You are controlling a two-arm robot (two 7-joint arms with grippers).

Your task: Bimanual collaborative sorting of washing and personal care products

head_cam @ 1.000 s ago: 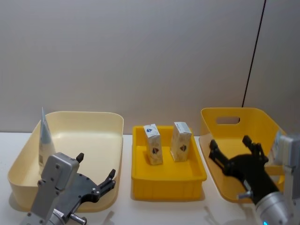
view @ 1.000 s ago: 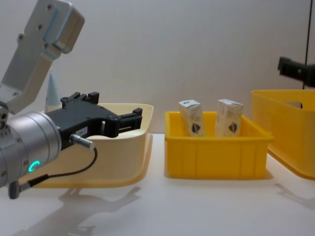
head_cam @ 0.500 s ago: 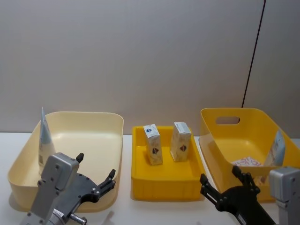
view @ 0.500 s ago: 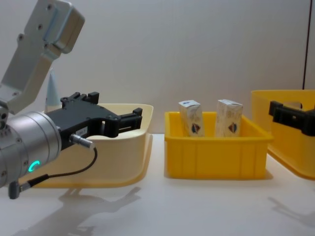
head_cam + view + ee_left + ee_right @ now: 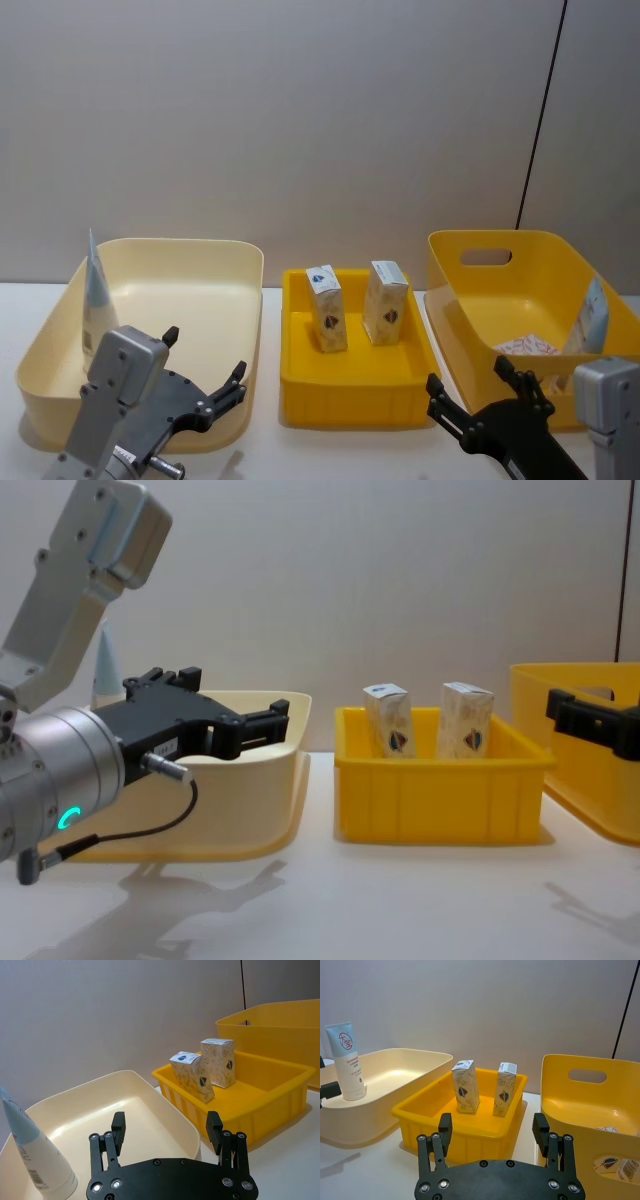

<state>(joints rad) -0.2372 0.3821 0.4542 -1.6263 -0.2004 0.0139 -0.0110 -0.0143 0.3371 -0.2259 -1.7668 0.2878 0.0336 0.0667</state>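
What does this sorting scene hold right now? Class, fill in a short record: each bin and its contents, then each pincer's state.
cream bin: one pale-blue tube, upright at its left end
middle yellow bin: two white cartons, standing side by side
right yellow bin: another tube leaning on the right wall; a flat printed item on the floor
left pincer: open, empty, before the cream bin
right pincer: open, empty, before the right yellow bin

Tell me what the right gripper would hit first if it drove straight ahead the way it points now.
Most likely the near wall of the middle yellow bin. The right gripper, open and empty, points at that bin from the front, with the two cartons standing behind the wall. Depth is hard to judge; it might clear the rim.
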